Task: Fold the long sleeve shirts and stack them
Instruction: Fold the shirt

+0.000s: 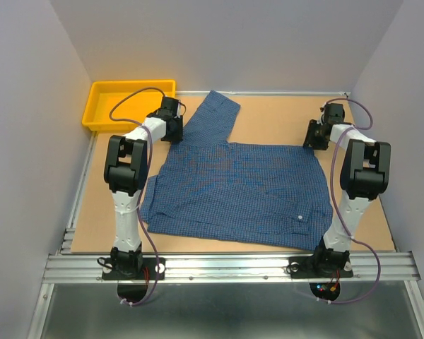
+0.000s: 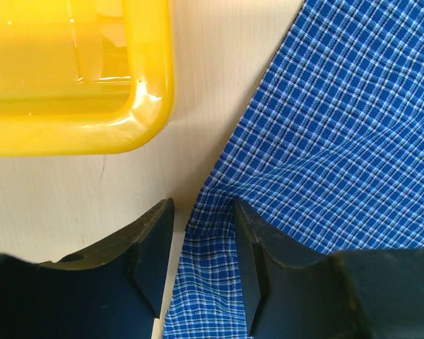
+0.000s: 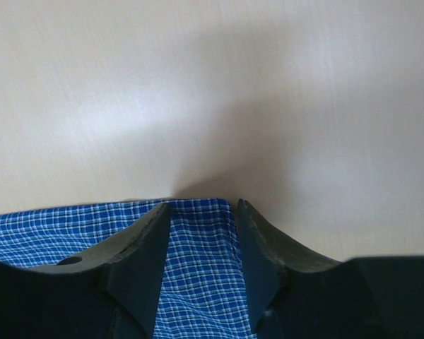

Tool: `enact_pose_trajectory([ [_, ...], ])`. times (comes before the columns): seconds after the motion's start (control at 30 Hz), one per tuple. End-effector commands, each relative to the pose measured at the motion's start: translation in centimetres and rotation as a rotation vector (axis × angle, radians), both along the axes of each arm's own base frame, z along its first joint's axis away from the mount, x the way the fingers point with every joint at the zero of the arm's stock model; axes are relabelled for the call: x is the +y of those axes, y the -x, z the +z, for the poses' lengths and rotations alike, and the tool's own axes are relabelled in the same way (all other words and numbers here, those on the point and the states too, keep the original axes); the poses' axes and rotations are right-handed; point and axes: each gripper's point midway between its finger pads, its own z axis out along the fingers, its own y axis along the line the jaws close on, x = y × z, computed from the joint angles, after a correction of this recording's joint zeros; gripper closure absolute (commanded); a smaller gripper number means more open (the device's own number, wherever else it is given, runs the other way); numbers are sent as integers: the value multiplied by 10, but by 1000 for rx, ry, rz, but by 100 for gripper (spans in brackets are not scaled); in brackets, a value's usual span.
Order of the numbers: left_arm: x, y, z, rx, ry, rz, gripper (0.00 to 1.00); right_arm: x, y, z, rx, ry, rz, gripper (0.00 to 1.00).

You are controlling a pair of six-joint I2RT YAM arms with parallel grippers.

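Fingers (image 3: 138, 261) astride shirt (image 3: 198, 268) edge

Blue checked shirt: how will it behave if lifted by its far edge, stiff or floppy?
Probably floppy: the shirt lies flat with soft creases, so it should sag between the left gripper and the right gripper. It looks like thin cloth, so it is likely light. The loose sleeve would probably trail and drag on the table.

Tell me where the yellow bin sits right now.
In the top view, the yellow bin sits at the table's far left corner, beside the left gripper.
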Motion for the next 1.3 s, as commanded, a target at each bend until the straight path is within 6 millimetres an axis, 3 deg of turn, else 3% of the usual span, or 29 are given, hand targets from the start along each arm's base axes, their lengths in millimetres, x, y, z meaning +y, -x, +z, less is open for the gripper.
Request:
enact_pose_trajectory([
  [0.0,-4,-8,4,-13,13,-17,51,20,-1,-13,22,-40,77,53],
  [0.13,-4,-8,3,-14,14,-10,53,20,1,-15,27,-37,84,64],
  [0.17,-5,-9,3,-18,17,-11,59,20,2,-15,28,-34,87,67],
  [0.27,-3,-9,2,-18,10,-8,66,17,0,-15,27,-18,80,84],
  [0.3,-3,-10,3,-21,9,-9,67,15,-1,-12,20,-11,78,94],
  [0.37,-3,-10,5,-24,8,-9,73,13,-5,-7,8,0,69,99],
  [0.4,-3,-10,7,-28,5,-14,75,12,-8,-3,-3,5,65,99],
  [0.47,-4,-12,15,-43,10,-23,92,10,-13,10,-33,12,57,99],
  [0.53,-4,-13,23,-60,11,-26,100,9,-17,21,-58,18,56,100],
  [0.8,4,-12,61,-135,-17,-22,100,3,-22,69,-155,43,8,99],
  [1.27,24,34,92,-144,-34,64,100,14,28,90,-170,-24,-74,99],
])
